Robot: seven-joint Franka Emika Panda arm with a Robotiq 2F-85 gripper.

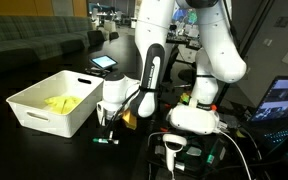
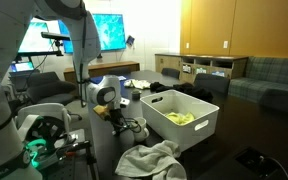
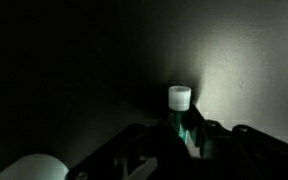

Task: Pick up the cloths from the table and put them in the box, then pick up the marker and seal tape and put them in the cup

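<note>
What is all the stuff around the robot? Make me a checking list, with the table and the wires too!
Surface: dark table in dim light.
Job's things: the white box holds a yellow cloth. A pale cloth lies on the table, not yet boxed. The green marker with a white cap is at the gripper. A white cup stands near the gripper. Tape cannot be made out.
Clutter: a tablet behind the box.
Grippers: the gripper is low over the table at the marker; it is nearly shut, holding the marker.
Cables: cables beside the robot base.
Surroundings: a lit screen, a sofa, a laptop.
</note>
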